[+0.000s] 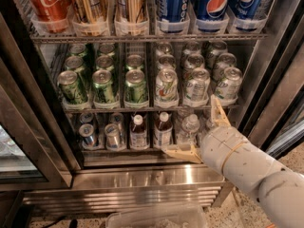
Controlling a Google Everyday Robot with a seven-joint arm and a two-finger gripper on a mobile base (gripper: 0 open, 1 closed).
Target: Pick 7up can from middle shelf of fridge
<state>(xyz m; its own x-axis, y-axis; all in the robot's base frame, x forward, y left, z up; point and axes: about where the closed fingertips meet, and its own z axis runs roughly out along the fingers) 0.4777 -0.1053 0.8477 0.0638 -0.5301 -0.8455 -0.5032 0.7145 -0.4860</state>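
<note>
Gripper [200,131], jaws spread wide and empty, hangs at 5 o'clock in the open fridge [142,180]. A 7up can [196,85] stands at its 12 o'clock, front row of the middle shelf [118,110].

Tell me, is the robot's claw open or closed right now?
Open. The gripper hangs in front of the small bottles, below the 7up can on the middle shelf; its two fingers are spread far apart, gripping nothing.
</note>
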